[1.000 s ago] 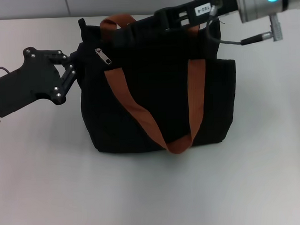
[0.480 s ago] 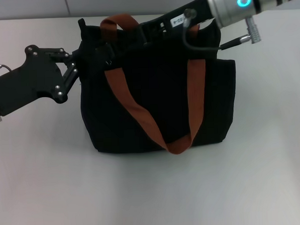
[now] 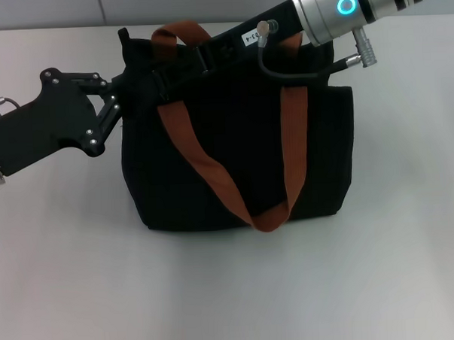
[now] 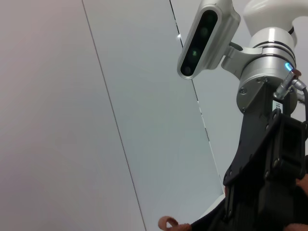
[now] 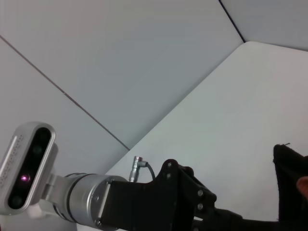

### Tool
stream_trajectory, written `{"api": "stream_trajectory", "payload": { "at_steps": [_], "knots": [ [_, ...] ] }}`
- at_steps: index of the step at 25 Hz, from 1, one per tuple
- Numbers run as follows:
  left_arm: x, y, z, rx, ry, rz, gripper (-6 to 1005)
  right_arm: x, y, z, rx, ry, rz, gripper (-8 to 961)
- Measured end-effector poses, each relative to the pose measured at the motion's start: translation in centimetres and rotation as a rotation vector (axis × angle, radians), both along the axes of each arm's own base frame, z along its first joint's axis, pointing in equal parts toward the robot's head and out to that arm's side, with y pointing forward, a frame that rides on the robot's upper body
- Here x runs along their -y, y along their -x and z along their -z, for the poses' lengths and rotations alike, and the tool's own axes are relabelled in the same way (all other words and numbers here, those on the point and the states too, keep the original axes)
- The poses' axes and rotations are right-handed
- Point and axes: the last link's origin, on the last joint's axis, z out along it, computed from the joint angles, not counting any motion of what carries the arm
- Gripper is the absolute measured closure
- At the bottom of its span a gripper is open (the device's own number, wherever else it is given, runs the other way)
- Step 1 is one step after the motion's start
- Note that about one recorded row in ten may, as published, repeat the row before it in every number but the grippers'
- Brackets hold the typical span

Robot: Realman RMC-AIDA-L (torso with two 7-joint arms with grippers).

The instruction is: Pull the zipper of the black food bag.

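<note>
The black food bag [image 3: 242,162] stands upright mid-table, with one orange-brown handle [image 3: 204,167] hanging over its front and the other rising above its top edge. My left gripper [image 3: 118,93] is at the bag's upper left corner, its fingers closed on the bag's side edge. My right gripper [image 3: 163,76] reaches across the top edge from the right and lies over the left end of the zip line. The zipper pull is hidden under it. The left wrist view shows the right arm's black body [image 4: 269,168] close by. The right wrist view shows the left arm [image 5: 159,202] and a corner of the bag [image 5: 291,166].
The bag stands on a white table [image 3: 232,290], with bare surface in front of it and on both sides. A grey wall [image 3: 129,5] runs along the far edge. The right arm's cable [image 3: 298,70] loops over the bag's top.
My right gripper has moved left along the bag's top edge and now covers the silvery zipper pull that showed a second ago. The left gripper and the bag have stayed put.
</note>
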Motion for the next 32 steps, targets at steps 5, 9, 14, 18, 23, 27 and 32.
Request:
{"api": "stream_trajectory", "payload": {
  "at_steps": [5, 9, 14, 18, 23, 27, 32],
  "knots": [
    [-0.2, -0.2, -0.1, 0.008, -0.004, -0.004, 973, 0.1, 0.3, 0.2, 0.002, 0.004, -0.011, 426],
    [-0.6, -0.4, -0.3, 0.024, -0.005, -0.015, 973, 0.1, 0.5, -0.1, 0.008, -0.011, -0.03, 427],
    [-0.7, -0.4, -0.5, 0.031, -0.002, -0.019, 973, -0.2, 0.0, -0.5, 0.026, -0.039, -0.032, 453],
    [-0.8, -0.5, -0.7, 0.044, 0.001, -0.016, 973, -0.3, -0.1, -0.7, 0.031, -0.051, -0.037, 475],
    [-0.8, -0.7, -0.7, 0.053, 0.008, -0.015, 973, -0.2, 0.1, -0.6, 0.032, -0.048, -0.047, 486],
    [-0.8, -0.9, -0.6, 0.058, 0.011, -0.01, 973, 0.0, 0.6, -0.2, 0.038, -0.038, -0.067, 495],
    [-1.2, -1.4, -0.4, 0.062, 0.021, -0.006, 974, 0.3, 1.0, 0.1, 0.031, -0.023, -0.074, 507]
  ]
}}
